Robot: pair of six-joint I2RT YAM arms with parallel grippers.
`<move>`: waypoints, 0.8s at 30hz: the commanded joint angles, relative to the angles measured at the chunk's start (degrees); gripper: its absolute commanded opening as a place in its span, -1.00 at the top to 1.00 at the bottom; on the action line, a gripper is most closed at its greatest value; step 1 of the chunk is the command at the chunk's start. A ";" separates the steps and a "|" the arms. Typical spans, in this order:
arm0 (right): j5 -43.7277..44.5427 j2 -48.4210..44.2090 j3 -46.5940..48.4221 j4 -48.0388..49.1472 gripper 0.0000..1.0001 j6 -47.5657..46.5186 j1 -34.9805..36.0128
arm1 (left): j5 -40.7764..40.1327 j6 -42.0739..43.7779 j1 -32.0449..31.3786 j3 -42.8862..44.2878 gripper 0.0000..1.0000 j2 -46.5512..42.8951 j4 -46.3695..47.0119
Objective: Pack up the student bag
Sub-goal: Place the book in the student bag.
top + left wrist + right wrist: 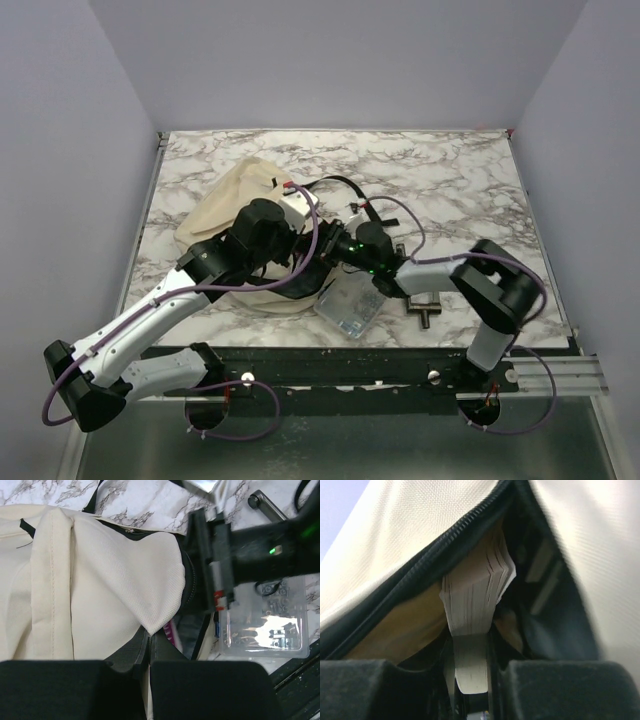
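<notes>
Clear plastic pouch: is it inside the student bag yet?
No, the clear plastic pouch lies on the marble table beside the student bag, outside its opening.

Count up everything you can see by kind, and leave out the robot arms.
backpack: 1
book: 1
clear plastic case: 1
metal tool: 1
Total: 4

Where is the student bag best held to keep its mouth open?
Probably the thin fabric lip beside the zip of the student bag, pinched edge-on from the left as the left gripper does; that fold stands free, leaving the right gripper room for its book.
</notes>
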 commanded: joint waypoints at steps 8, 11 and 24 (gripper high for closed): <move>15.07 15.68 3.24 22.86 -0.26 -0.97 5.89 | 4.09 2.21 -0.15 -1.81 1.00 -5.26 3.69; 13.85 13.30 0.74 17.91 -0.38 -1.80 5.92 | 4.17 2.62 -0.22 -3.46 1.00 -5.59 4.07; 11.53 19.20 4.53 16.87 0.18 -1.69 8.78 | 5.62 2.36 0.14 -5.75 1.00 -7.30 5.75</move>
